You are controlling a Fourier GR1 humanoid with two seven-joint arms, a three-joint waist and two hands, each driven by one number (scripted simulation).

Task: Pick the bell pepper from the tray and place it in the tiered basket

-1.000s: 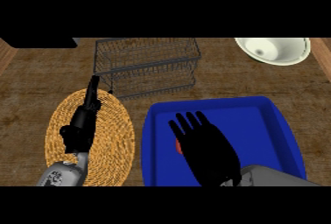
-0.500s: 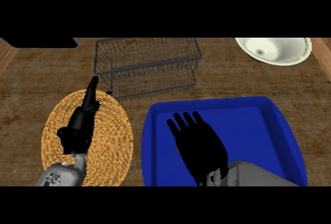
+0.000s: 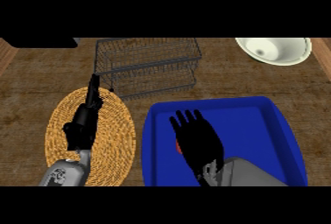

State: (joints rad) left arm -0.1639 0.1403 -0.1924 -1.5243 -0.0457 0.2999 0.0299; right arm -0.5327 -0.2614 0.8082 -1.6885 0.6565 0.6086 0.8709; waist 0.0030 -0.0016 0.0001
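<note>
While the blue tray (image 3: pixel 258 105) fills the counter's (image 3: pixel 39 100) near right corner and the basket (image 3: pixel 149 65) stands at its far edge, the right hand (image 3: pixel 197 140) is spread over the tray's left half, fingers straight and apart. The left hand (image 3: pixel 84 122) rests straight-fingered at the near left. Only 1 red sliver of pepper (image 3: pixel 177 146) shows beside the right palm. It is likely light, smooth and firm, so wrap its sides.

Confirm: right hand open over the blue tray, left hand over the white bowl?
Head view: the left hand is over the woven mat, not the white bowl. The right hand is open over the blue tray.
</note>
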